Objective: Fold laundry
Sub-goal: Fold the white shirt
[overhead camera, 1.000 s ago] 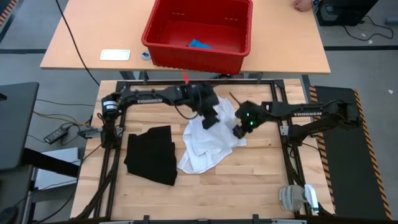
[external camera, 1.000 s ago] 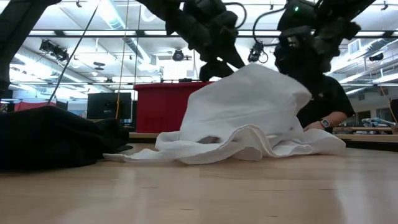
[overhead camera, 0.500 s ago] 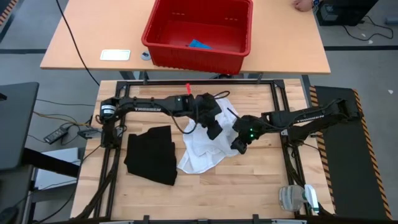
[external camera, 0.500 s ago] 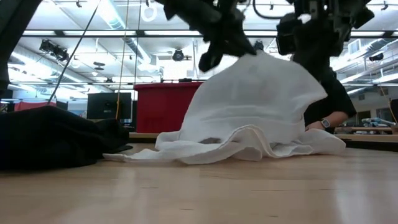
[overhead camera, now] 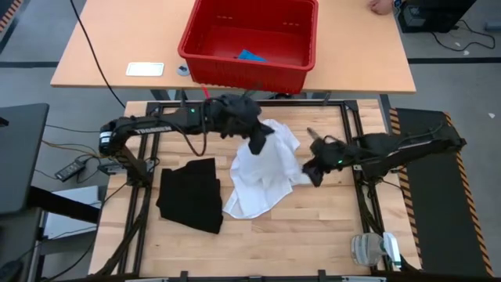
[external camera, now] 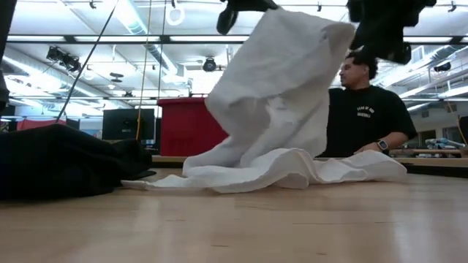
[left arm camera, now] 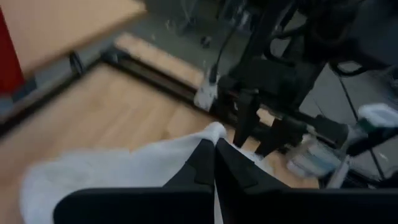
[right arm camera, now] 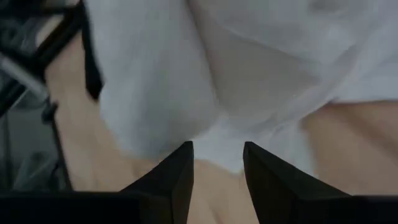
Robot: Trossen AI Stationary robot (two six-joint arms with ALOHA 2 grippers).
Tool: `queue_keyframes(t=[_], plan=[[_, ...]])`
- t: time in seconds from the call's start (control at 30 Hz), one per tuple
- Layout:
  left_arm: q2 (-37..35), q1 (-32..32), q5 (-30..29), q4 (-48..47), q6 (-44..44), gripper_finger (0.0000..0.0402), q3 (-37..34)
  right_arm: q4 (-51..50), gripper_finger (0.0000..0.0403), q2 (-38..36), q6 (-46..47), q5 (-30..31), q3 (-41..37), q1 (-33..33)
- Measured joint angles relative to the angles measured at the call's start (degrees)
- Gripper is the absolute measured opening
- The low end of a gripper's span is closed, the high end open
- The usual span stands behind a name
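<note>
White T-shirt (overhead camera: 262,176) is the landmark, mid-desk on the wooden desk (overhead camera: 313,235). Part of it is lifted; the rest is rumpled flat on the wood.

Left gripper (overhead camera: 256,142) is over the shirt's far edge, the side toward the red basket (overhead camera: 249,41). Jaws closed, pinching a fold of the white cloth. In the left wrist view the two dark fingers (left arm camera: 202,165) sit pressed together with white fabric at their tips. From the low view the shirt (external camera: 274,95) hangs from up top as a tall peak, its lower hem still spread on the desk.

Right gripper (overhead camera: 311,171) is just beside the shirt, at its edge on the right arm's side. Jaws apart. In the right wrist view the fingers (right arm camera: 174,177) stand with a clear gap, white cloth (right arm camera: 249,81) right ahead of them and bare wood between them. Nothing held there that I can see.

Black garment (overhead camera: 190,193) lies in a heap on the desk, near the shirt on the left arm's side, not touching it. Neither gripper is on it.

Small bright blue piece (overhead camera: 250,56) sits inside the red basket, on the separate table beyond the shirt's far edge.

A person (external camera: 365,109) in a dark shirt sits behind the desk, seen past the shirt in the low view.
</note>
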Motion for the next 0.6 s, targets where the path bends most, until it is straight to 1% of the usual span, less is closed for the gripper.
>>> queue_keyframes(t=[0.1,0.2,0.3,0.43,0.6], plan=[[-1.58,1.88,-0.01,2.78,2.15,0.0004,-0.04,-1.47,0.0146,-3.1,0.19,4.06,0.45,-1.93],[-3.86,3.35,-0.04,5.61,2.53,0.0004,-0.03,-1.0,0.0146,-4.57,0.21,3.96,0.45,-5.16],[-6.23,4.13,-0.24,7.28,3.14,0.0004,-0.02,0.59,0.0146,-4.38,-0.6,1.47,0.47,-8.28],[-9.84,4.22,-1.52,7.24,5.65,0.0004,-0.02,6.74,0.0148,-2.66,-0.95,-1.81,0.47,-10.95],[-14.09,4.22,-6.77,7.94,6.66,0.0004,-0.02,18.05,0.0148,0.96,-0.97,-3.13,0.47,-10.72]])
